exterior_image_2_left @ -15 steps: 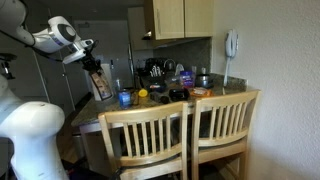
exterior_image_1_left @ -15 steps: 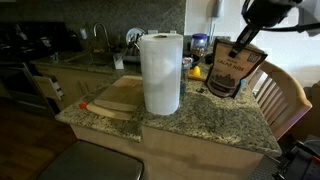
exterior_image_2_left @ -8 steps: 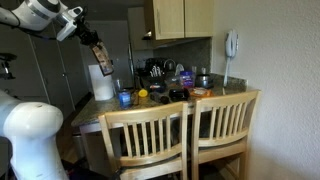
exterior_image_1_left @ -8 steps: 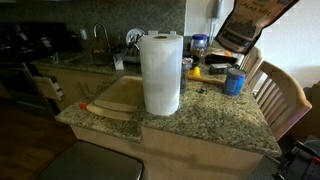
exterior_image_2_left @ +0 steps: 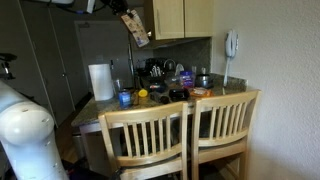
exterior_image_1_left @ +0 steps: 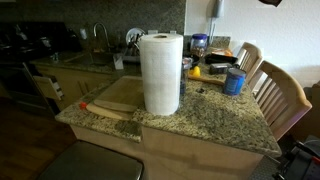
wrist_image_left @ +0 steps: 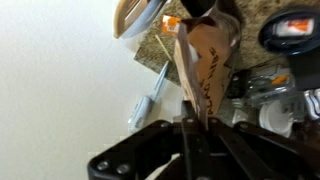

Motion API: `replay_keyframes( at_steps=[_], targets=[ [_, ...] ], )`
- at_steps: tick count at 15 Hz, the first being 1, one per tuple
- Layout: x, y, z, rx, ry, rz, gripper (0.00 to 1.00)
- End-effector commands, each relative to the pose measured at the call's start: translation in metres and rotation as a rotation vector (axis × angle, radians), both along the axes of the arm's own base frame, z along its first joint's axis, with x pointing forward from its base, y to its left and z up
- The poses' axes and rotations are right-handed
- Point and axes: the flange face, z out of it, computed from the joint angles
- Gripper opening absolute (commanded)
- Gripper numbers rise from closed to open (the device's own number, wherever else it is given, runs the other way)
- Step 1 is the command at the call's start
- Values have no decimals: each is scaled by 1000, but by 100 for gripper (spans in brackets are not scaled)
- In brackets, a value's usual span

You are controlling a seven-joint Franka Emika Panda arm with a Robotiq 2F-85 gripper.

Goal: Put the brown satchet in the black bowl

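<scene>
My gripper (wrist_image_left: 195,125) is shut on the top edge of the brown satchet (wrist_image_left: 206,58), a kraft pouch with dark print that hangs below the jaws in the wrist view. In an exterior view the satchet (exterior_image_2_left: 135,27) hangs tilted, high above the counter in front of the wall cabinets, with the gripper (exterior_image_2_left: 121,11) at the frame's top edge. The black bowl (exterior_image_1_left: 222,67) sits low on the far side of the counter, near the blue cup (exterior_image_1_left: 235,82). A dark round rim in the wrist view (wrist_image_left: 290,30) may be the bowl. The satchet is well above the bowl.
A tall paper-towel roll (exterior_image_1_left: 160,72) stands mid-counter beside a wooden board (exterior_image_1_left: 112,98); the roll also shows in the exterior view from behind the chairs (exterior_image_2_left: 100,82). Jars, cups and small items crowd the back of the counter (exterior_image_2_left: 165,90). Two wooden chairs (exterior_image_2_left: 185,135) stand against it.
The gripper has risen with the satchet, leaving the top of one exterior view. In the other exterior view it has moved up and right toward the cabinets.
</scene>
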Motion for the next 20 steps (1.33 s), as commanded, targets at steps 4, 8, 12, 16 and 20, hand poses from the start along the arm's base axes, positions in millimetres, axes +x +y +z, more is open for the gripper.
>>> replay_keyframes(
  at_steps=[4, 8, 12, 16, 20],
  targets=[
    [95, -116, 33, -41, -120, -125, 1],
    [70, -102, -25, 98, -39, 95, 1],
    [98, -116, -39, 148, -2, 127, 1],
    [130, -176, -13, 102, -73, -31, 1],
    [163, -219, -11, 96, -82, -99, 1]
  ],
)
